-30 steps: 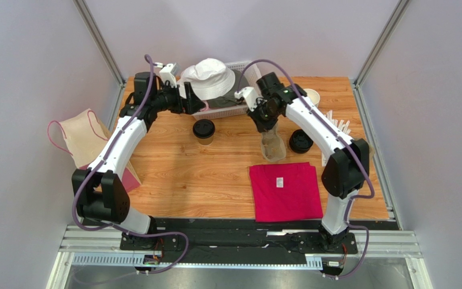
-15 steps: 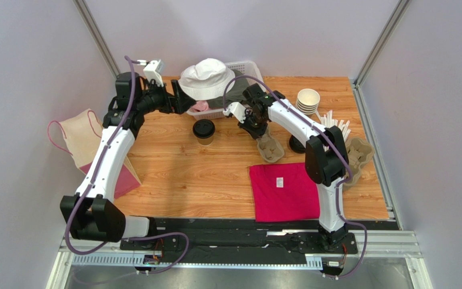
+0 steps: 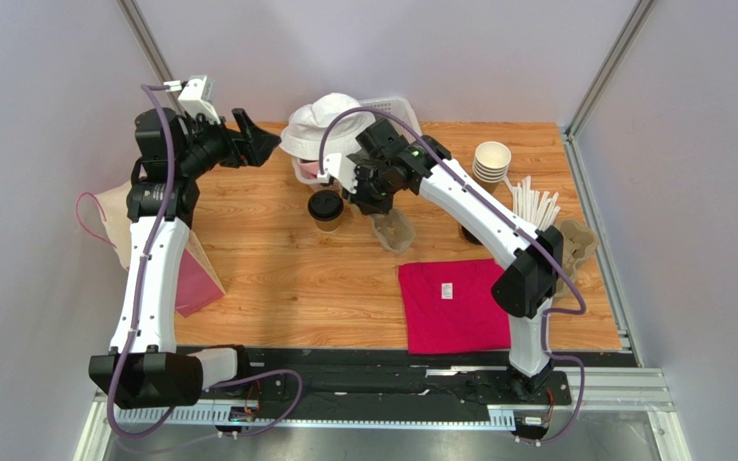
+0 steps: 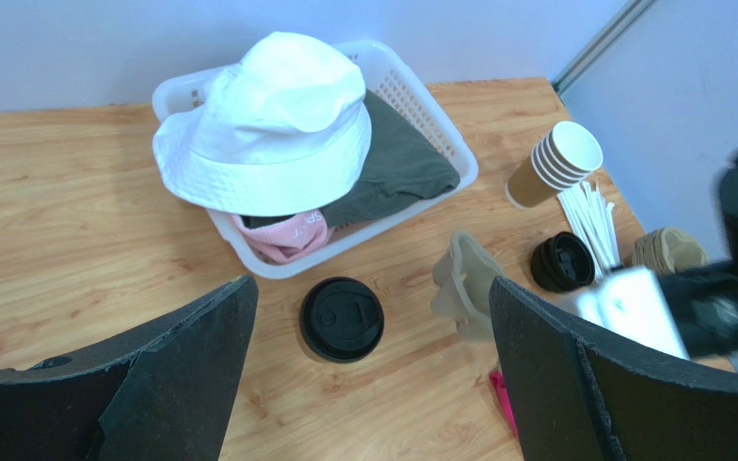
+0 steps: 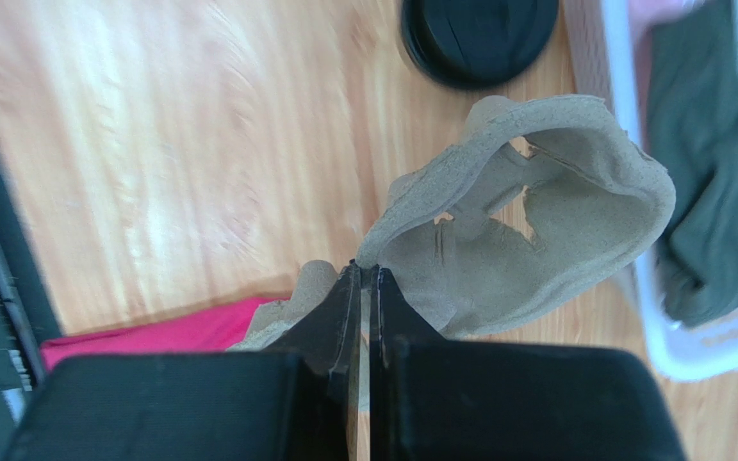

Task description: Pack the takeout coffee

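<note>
Half done at best: right gripper pinched the cardboard carrier just beside the lidded coffee, which stood on the table by the basket. Left gripper hung wide open, empty. Cup wasn't loaded yet.

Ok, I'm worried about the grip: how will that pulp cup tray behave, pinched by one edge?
Probably light: the right claw holds the pulp tray by one thin edge. Likely semi-stiff, since it shows a firm moulded shape, though it may flex or tear there.
</note>
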